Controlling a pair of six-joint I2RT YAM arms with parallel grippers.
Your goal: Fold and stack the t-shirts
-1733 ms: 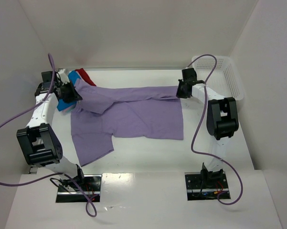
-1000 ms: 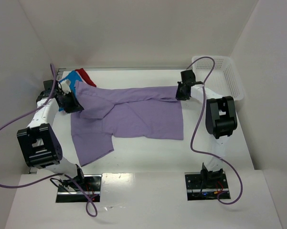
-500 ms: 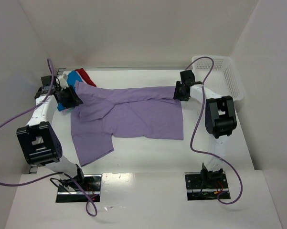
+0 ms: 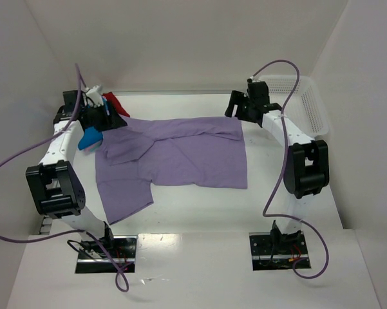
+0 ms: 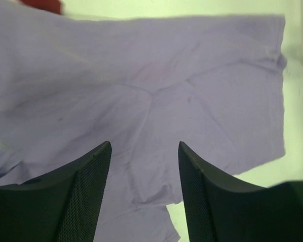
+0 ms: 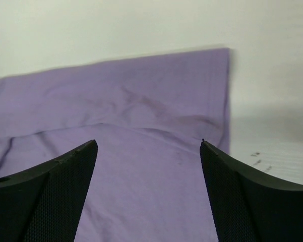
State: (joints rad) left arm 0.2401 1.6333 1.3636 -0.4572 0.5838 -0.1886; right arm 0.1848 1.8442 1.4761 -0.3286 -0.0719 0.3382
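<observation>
I see left pincer [image 5: 144, 147] and right pincer [image 6: 148, 143] both spread and empty above the lavender t-shirt [image 4: 180, 158].

The left pincer stands partly open with nothing between its fingers, poised over the shirt's far left corner; the right pincer gapes wider, also empty, over the far right corner; the lavender t-shirt lies spread on the tabletop [image 4: 199, 209], a fold running along its far side, one sleeve sticking out at the near left; a blue t-shirt [image 4: 90, 138] and a red t-shirt [image 4: 116, 103] lie close by the left pincer at the far left; a white mesh basket [image 4: 309, 103] sits at the far right.
</observation>
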